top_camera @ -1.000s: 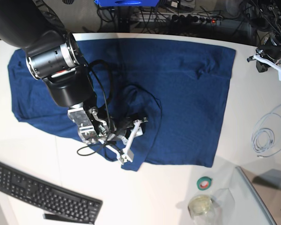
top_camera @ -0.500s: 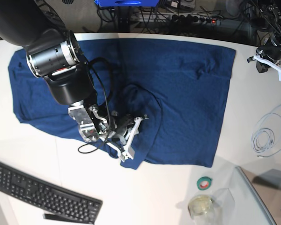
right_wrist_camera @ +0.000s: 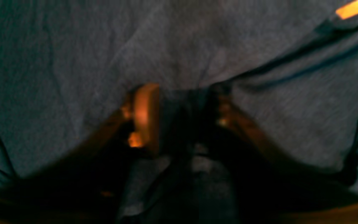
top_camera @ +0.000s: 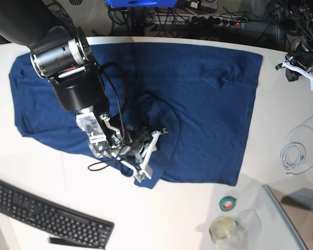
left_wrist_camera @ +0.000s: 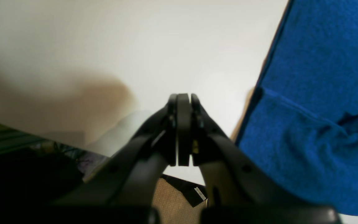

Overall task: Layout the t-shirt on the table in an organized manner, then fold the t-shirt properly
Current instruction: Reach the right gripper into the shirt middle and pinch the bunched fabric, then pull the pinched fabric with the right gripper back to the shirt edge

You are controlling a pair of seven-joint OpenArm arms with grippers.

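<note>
The navy t-shirt [top_camera: 208, 94] lies spread across the white table [top_camera: 188, 219], with a raised fold near its middle and its near hem. My right gripper [top_camera: 146, 156] presses down on that fold. In the right wrist view a dark bunch of t-shirt [right_wrist_camera: 73, 62] fabric sits between the narrowed fingers of the right gripper [right_wrist_camera: 185, 118]. My left gripper [top_camera: 302, 67] rests at the table's far right edge, off the cloth. In the left wrist view the left gripper [left_wrist_camera: 183, 102] is shut on nothing above bare table [left_wrist_camera: 135, 46], with the t-shirt [left_wrist_camera: 322, 93] edge to its right.
A black keyboard [top_camera: 47, 213] lies at the front left. A green tape roll [top_camera: 228, 203] and a glass jar [top_camera: 224, 229] stand at the front right, beside a clear panel [top_camera: 287, 219]. A white cable coil [top_camera: 297, 151] lies at the right edge.
The right gripper's jaws have closed in on the fold of cloth, and its arm has shifted slightly away from the near hem. The left arm has not moved.
</note>
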